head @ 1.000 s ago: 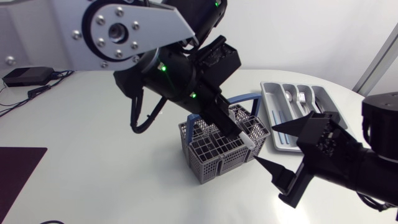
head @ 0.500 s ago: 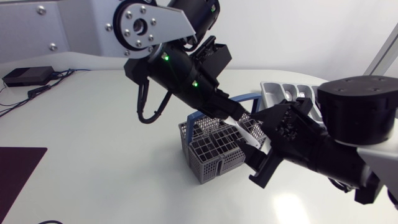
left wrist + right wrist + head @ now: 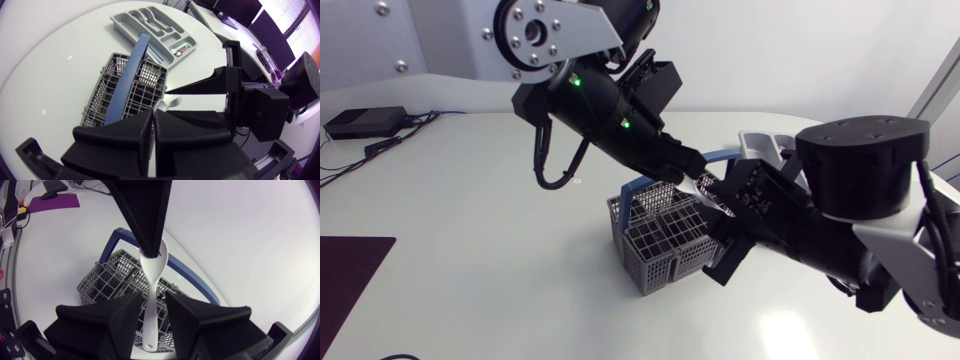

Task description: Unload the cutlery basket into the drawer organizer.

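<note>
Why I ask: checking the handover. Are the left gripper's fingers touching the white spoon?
Touching. The right wrist view shows the left gripper with its fingers pinched shut on the white spoon at its bowl end.

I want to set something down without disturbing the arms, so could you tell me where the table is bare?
Bare: the stretch of table between the cutlery basket and the dark mat, and the strip on the basket's near side. Crowded: between basket and drawer organizer, where the left gripper holds a white spoon between the open fingers of the right gripper.
</note>
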Controlling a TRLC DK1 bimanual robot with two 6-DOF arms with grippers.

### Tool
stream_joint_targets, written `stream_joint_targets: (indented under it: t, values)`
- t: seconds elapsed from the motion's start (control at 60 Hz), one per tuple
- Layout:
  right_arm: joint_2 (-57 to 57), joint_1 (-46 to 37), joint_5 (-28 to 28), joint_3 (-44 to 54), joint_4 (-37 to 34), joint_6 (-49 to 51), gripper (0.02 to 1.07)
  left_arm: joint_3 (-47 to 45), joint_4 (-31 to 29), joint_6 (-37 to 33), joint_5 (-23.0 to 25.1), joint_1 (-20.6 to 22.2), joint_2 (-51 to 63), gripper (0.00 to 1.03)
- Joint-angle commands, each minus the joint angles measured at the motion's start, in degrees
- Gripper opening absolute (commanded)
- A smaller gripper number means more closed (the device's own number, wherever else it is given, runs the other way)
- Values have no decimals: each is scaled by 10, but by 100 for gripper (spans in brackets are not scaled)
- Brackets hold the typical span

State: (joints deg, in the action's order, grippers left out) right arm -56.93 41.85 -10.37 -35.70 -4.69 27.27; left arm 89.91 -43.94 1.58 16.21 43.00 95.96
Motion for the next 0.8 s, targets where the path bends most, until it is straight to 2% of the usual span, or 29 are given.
stream_joint_targets:
  t: [0.0, 0.317, 0.567, 0.65, 0.783]
  values:
    - [-6, 7, -4, -12, 6, 5, 33, 11, -9, 18, 8, -5, 12, 3]
    - [-11, 12, -4, -12, 6, 7, 21, 13, -13, 21, 16, -5, 16, 3]
    - [-20, 14, 4, -8, 1, 16, 18, 18, -15, 23, 20, -5, 18, 3]
    - [-19, 14, 7, -7, -3, 16, 18, 19, -15, 24, 20, -5, 18, 17]
    - [-16, 14, 11, -5, -12, 19, 18, 20, -15, 24, 21, -5, 18, 18]
